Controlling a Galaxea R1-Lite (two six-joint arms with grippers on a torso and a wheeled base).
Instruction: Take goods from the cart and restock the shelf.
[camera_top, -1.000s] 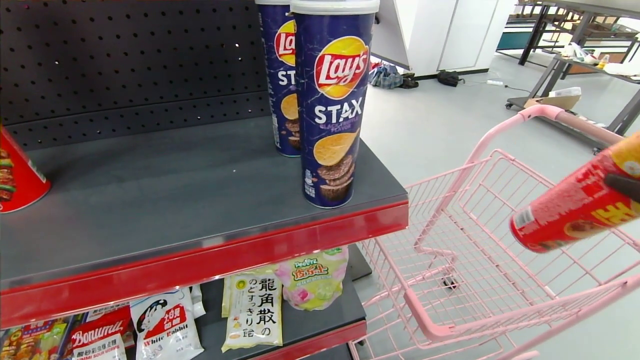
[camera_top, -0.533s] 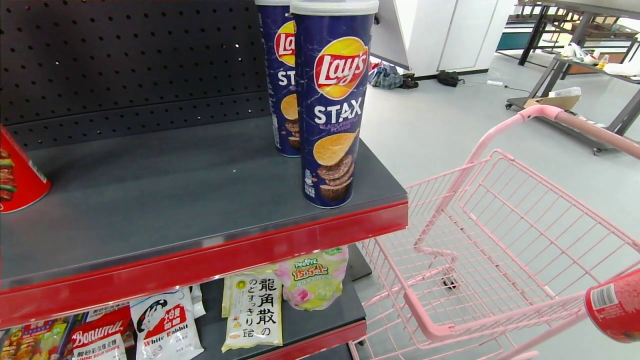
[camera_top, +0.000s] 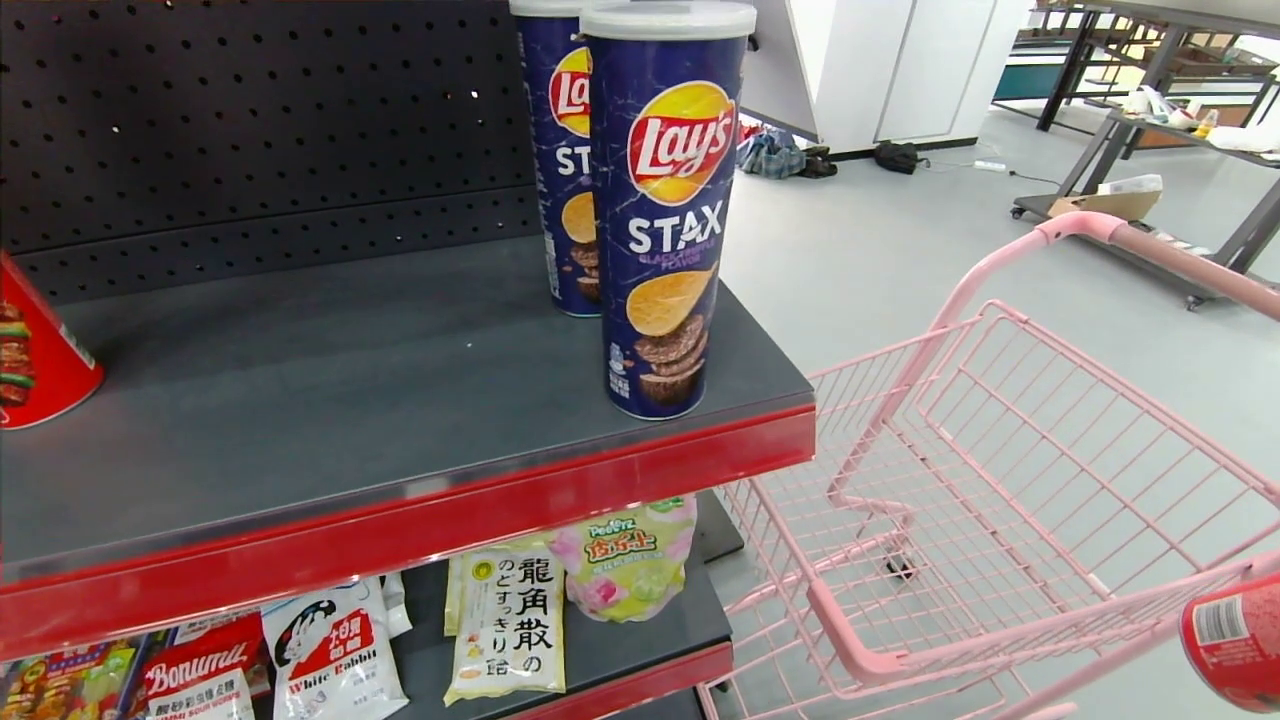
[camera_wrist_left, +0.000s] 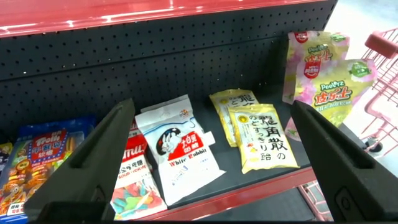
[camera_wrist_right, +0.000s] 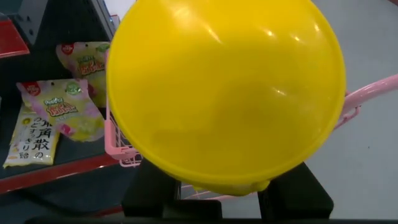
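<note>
**Desk:** What is the right pincer doing?

**Operator:** I see the right gripper (camera_wrist_right: 221, 190) clamped on the red can (camera_top: 1235, 645). In my right wrist view its dark fingers (camera_wrist_right: 149, 196) stand on both sides of the can. The can's yellow lid (camera_wrist_right: 227, 93) faces the camera. In my head view the bottom end of the can is at about 4 o'clock, close to the near rim of the pink cart (camera_top: 1000, 470). I cannot tell if it touches the rim.

**Desk:** And the left one?

**Operator:** The left gripper (camera_wrist_left: 211, 109) is wide apart and holds nothing. It faces the lower shelf (camera_wrist_left: 267, 180), and its fingers touch no goods.

**Desk:** What does one view give you that another does not?

**Operator:** The head view gives me the top shelf (camera_top: 350, 380). Two blue cans (camera_top: 660, 220) stand upright at 12 o'clock, one behind the other at the shelf's right end. The front one is near the red edge. Another red container (camera_top: 35, 350) is at 9 o'clock.

The left wrist view gives me the lower goods more plainly. There is a white packet (camera_wrist_left: 180, 155) leaning back and two yellow packets (camera_wrist_left: 261, 137) beside it. The pink-green pouches (camera_wrist_left: 329, 68) lean at the end near the cart.
</note>
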